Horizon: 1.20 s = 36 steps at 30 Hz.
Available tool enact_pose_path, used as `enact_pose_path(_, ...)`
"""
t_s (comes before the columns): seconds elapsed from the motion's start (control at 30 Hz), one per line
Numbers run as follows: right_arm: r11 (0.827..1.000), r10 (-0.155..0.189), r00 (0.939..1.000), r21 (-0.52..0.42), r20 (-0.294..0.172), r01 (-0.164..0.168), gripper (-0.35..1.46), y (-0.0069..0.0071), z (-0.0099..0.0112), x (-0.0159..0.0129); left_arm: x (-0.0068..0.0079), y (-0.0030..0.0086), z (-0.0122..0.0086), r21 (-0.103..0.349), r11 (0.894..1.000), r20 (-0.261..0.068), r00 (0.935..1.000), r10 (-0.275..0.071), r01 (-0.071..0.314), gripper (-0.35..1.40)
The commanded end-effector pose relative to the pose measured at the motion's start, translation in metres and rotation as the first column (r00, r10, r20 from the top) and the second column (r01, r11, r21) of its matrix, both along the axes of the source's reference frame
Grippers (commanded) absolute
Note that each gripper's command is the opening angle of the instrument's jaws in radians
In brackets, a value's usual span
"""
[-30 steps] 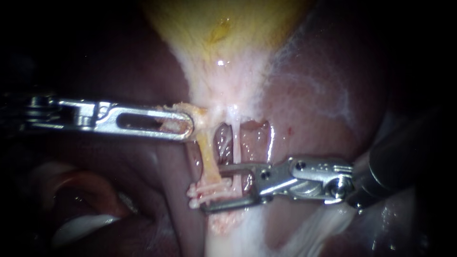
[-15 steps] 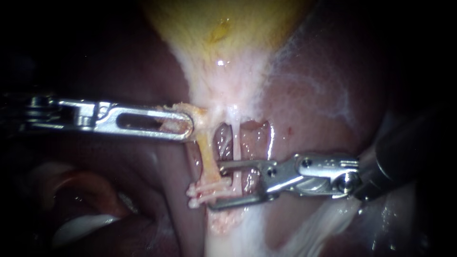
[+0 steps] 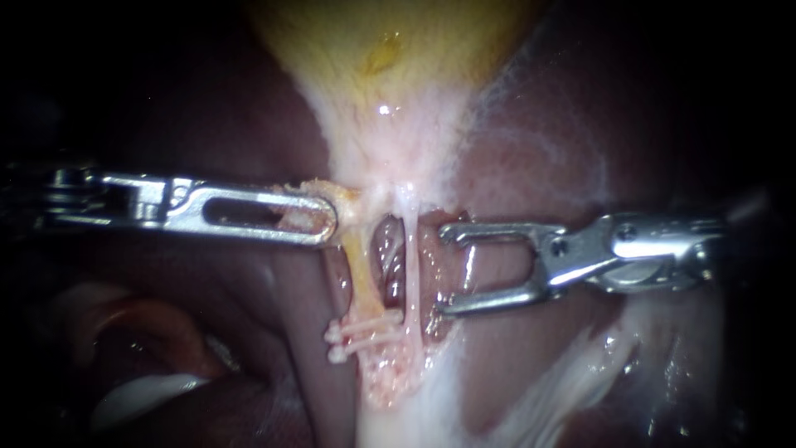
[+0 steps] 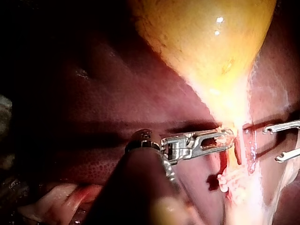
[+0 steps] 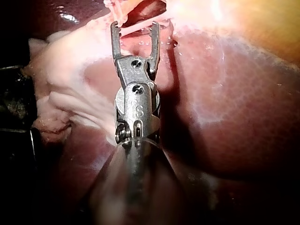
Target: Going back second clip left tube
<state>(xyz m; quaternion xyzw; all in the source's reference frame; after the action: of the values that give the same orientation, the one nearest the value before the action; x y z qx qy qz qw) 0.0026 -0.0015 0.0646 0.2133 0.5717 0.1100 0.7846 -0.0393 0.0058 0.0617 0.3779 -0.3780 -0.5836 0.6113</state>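
I see right instrument [image 3: 441,270] jaws wide open, empty, right of left tube [image 3: 359,278] | tube runs lengthwise from gallbladder [image 3: 390,75], clips [image 3: 365,332] crosswise | left instrument [image 3: 327,220] grips its top

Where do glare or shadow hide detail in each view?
Endoscope view: small glints on the gallbladder; the left instrument's shaft is lost in shadow. Left wrist view: glare washes out the gallbladder's neck. Right wrist view: glare beyond the right instrument's open jaws.

Endoscope looks close, straight at the gallbladder [image 3: 390,50] neck, left wrist camera sits farther back looking along the left instrument [image 4: 229,139], right wrist camera rides close behind the right instrument [image 5: 134,27], all sharing the clips [image 3: 356,333].
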Motion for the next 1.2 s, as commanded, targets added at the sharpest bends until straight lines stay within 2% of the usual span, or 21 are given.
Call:
enact_pose_path(0.03, 1.000, -0.001, 1.0000, 0.001, -0.001, 0.001, 0.50, 0.0001, -0.0002, -0.0003, 0.0000, 0.0000, 0.0000, 0.000, 1.000, 0.000, 1.0000, 0.000, 0.000, -0.35)
enact_pose_path(0.23, 1.000, -0.010, 0.9999, -0.012, -0.007, 0.010, 0.50, 0.0004, -0.0006, -0.0017, 0.0000, 0.0000, 0.0001, 0.000, 1.000, 0.000, 1.0000, 0.000, 0.000, -0.35)
enact_pose_path(0.47, 1.000, -0.013, 0.9999, -0.017, -0.009, 0.013, 0.50, 0.0004, -0.0007, -0.0019, -0.0003, 0.0000, 0.0007, -0.003, 1.000, -0.001, 1.0000, -0.001, 0.001, -0.35)
enact_pose_path(0.67, 1.000, -0.013, 0.9999, -0.017, -0.009, 0.013, 0.50, 0.0004, -0.0007, -0.0019, -0.0016, -0.0002, 0.0026, -0.011, 1.000, -0.006, 1.0000, -0.005, 0.005, -0.35)
enact_pose_path(0.97, 1.000, -0.014, 0.9999, -0.016, -0.010, 0.014, 0.50, 0.0003, -0.0009, -0.0020, -0.0035, 0.0005, 0.0062, -0.016, 1.000, -0.012, 0.9999, 0.006, -0.006, -0.35)
enact_pose_path(1.2, 1.000, -0.015, 0.9998, -0.021, -0.011, 0.015, 0.50, 0.0004, -0.0010, -0.0021, -0.0035, 0.0005, 0.0066, -0.016, 1.000, -0.013, 0.9999, 0.010, -0.010, -0.35)
